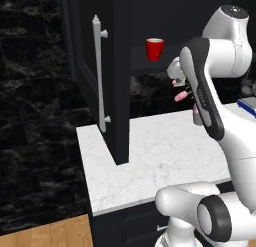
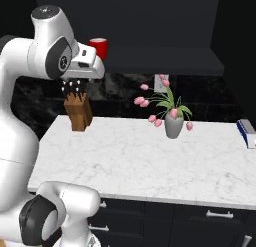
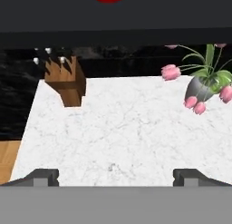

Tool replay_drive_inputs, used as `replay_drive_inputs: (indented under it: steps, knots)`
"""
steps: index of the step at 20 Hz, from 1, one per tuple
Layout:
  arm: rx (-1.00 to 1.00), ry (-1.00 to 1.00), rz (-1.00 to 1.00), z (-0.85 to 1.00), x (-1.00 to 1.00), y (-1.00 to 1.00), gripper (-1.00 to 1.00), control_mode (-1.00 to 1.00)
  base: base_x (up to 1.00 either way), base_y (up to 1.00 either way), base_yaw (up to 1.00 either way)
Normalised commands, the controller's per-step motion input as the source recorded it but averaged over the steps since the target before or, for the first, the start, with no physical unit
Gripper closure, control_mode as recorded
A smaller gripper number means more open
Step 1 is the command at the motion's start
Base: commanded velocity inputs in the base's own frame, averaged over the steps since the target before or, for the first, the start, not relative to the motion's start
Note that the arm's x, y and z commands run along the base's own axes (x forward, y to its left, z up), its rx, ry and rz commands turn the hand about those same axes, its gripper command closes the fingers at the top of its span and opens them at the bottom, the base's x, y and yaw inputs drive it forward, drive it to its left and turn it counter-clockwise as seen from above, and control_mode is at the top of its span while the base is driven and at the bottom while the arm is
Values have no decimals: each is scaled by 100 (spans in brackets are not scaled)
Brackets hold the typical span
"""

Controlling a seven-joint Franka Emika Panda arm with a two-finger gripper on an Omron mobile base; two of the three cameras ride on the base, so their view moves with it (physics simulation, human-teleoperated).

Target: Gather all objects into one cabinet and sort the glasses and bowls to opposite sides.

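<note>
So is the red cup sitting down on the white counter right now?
No, the red cup stands up on the dark cabinet shelf, well above the white counter.

light: dim, even | worktop [image 2: 140, 156]: brightest, no arm shadow | cabinet [image 1: 120, 66]: near-black | focus: slightly soft, low-resolution

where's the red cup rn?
The small red cylindrical cup stands on the dark shelf of the open black wall cabinet, above the wooden knife block on the counter.
</note>
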Motion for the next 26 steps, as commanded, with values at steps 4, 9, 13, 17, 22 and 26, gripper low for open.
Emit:
replay_drive_inputs:
  steps: [4,9,13,17,22,26]
  knots:
    - [5,-12,6,8,86,14,-100,-100,0,0,0]
    - [2,-14,1,6,85,26,-100,-100,0,0,0]
    - [0,7,0,2,67,7,-100,-100,0,0,0]
    - [0,19,-1,0,84,5,-100,-100,0,0,0]
    - [0,12,-2,0,83,0,-100,-100,0,0,0]
    - [0,0,-2,0,69,8,-100,-100,0,0,0]
